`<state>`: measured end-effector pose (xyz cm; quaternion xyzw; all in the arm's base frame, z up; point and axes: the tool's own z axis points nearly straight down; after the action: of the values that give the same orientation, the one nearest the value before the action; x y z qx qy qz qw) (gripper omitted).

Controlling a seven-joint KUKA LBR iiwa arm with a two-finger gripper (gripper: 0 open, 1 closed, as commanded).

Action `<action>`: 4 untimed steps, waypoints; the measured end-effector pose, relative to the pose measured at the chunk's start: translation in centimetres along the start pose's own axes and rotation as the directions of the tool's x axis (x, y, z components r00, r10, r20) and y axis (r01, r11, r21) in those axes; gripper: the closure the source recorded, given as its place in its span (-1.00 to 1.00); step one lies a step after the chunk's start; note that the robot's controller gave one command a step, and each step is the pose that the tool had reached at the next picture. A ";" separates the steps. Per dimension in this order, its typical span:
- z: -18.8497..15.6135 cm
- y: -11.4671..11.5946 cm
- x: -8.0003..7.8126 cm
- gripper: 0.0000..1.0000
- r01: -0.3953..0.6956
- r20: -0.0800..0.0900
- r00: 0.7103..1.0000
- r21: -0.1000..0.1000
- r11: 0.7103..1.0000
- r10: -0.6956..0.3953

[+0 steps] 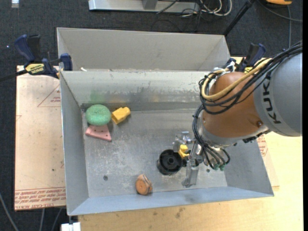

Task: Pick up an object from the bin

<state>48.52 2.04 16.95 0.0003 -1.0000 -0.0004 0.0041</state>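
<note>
My gripper is low in the bin's front right part, under the orange-covered wrist. A black round thing lies on the floor right beside it, on its left. A small yellow piece shows close against the gripper's upper side; I cannot tell whether it is held. A brown-orange lump lies near the front wall, to the left of the gripper.
At the back left lie a green ball, a yellow block beside it and a pink wedge just in front. The arm and its cables cover the bin's right side.
</note>
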 end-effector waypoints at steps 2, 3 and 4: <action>4.8 0.1 -0.6 -1.00 -0.048 0.015 0.999 -0.001 0.999 0.048; 6.2 0.2 -0.6 -1.00 -0.061 0.011 0.998 -0.001 0.998 0.061; 8.4 -2.9 -0.4 1.00 0.300 0.040 0.953 0.008 0.954 -0.300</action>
<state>48.89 -0.86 8.51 0.1523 -0.9882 -0.0004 -0.0162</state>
